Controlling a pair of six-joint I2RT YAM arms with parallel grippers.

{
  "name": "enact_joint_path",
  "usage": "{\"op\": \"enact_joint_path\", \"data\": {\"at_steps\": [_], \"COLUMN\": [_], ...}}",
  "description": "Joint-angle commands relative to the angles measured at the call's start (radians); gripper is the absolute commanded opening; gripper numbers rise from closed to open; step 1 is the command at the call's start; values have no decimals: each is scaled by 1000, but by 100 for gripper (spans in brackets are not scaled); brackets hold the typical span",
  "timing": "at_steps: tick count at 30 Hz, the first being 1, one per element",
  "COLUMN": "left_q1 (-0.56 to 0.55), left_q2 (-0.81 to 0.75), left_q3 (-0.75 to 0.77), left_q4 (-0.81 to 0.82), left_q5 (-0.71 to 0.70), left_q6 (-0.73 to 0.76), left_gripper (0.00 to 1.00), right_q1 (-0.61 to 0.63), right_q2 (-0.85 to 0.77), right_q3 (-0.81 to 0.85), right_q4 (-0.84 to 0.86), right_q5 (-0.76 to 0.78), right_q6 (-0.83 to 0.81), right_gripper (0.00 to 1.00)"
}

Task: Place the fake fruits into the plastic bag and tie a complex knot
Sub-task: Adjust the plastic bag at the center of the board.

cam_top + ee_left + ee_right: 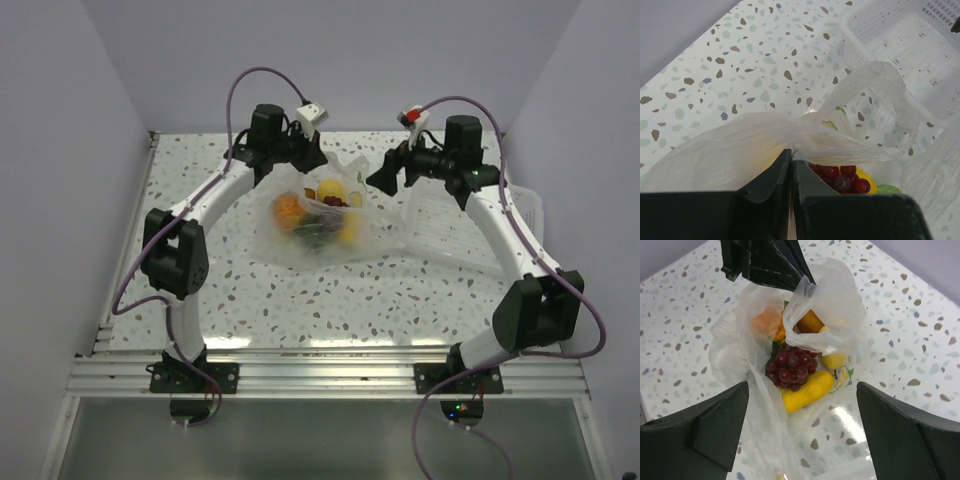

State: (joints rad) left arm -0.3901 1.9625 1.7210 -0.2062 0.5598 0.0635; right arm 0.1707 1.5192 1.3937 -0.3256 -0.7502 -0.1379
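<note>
Plastic film at the rim of the plastic bag is pinched in the closed left hand, held up probably for knotting. The fake fruits lie inside, far-centre on the tabletop. The right hand hangs wide open, empty, just right.

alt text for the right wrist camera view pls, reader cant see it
A clear plastic bag lies on a speckled table, holding dark red grapes, a yellow fruit and an orange one. The left gripper pinches the bag's upper edge, jaws shut, while the right gripper hovers wide open in the foreground.
</note>
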Motion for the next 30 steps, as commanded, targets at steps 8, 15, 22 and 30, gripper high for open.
{"op": "enact_joint_path", "data": {"at_steps": [8, 15, 22, 30], "left_q1": [8, 8, 11, 25], "left_q2": [10, 16, 13, -77], "left_q3": [60, 63, 63, 31], "left_q4": [-30, -44, -47, -13], "left_q5": [87, 95, 117, 127], "left_q6": [35, 48, 55, 94], "left_gripper": [12, 12, 12, 50], "right_q1": [85, 85, 85, 85], "right_q2": [130, 208, 252, 234], "right_q3": [143, 208, 260, 300], "right_q4": [-41, -15, -59, -113], "right_q5": [77, 80, 97, 54], "right_q6": [-577, -632, -670, -625], "right_gripper": [93, 74, 38, 0]}}
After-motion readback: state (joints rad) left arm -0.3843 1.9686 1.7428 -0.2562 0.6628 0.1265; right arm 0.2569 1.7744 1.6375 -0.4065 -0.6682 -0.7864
